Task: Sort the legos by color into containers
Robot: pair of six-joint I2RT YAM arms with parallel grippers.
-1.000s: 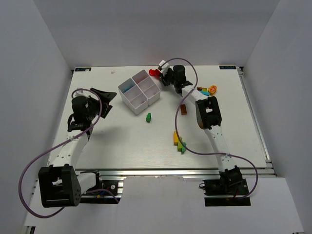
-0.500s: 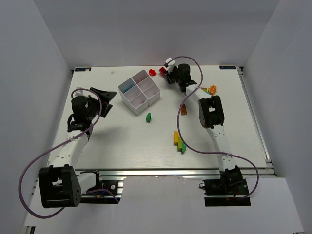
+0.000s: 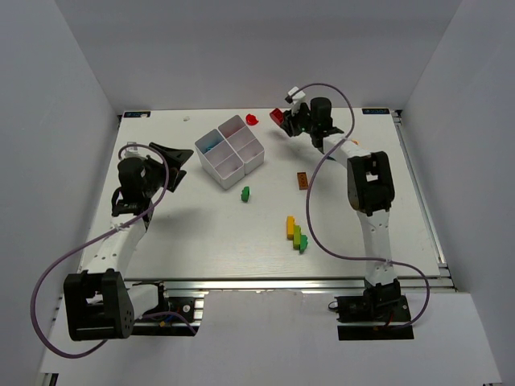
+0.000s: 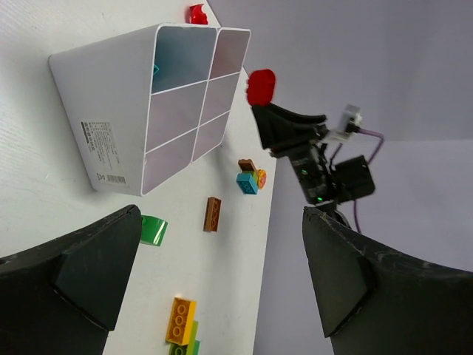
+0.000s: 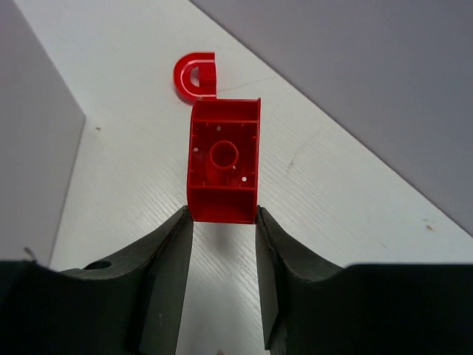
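Red brick [image 5: 223,160]: pinched at its lower edge between the two fingers of the right end effector [image 3: 288,121], hollow underside facing the wrist camera. Jaws closed on it, part-way spread to the brick's width. From the left wrist view it looks lifted off the bench [image 3: 201,233], near the far edge, to the right of the tray.

Just beyond it, a small red arch piece [image 3: 252,119] lies on the bench, apart from the held brick.

White tray [image 3: 230,150]: six compartments, sits skewed at far centre-left. Something blue shows in its left compartment [image 3: 211,146]; contents of the others cannot be made out.

Loose on the bench:
- green brick [image 3: 245,192], alone, near the tray's front corner
- brown brick [image 3: 302,180], to the right of the green one
- yellow and green bricks stuck together [image 3: 295,233], nearer the arm bases, centre-right
- a blue and orange cluster [image 4: 251,177], seen best from the left wrist, far right side

Left end effector [image 3: 179,167]: jaws spread wide, holding nothing, positioned left of the tray and aimed towards it.
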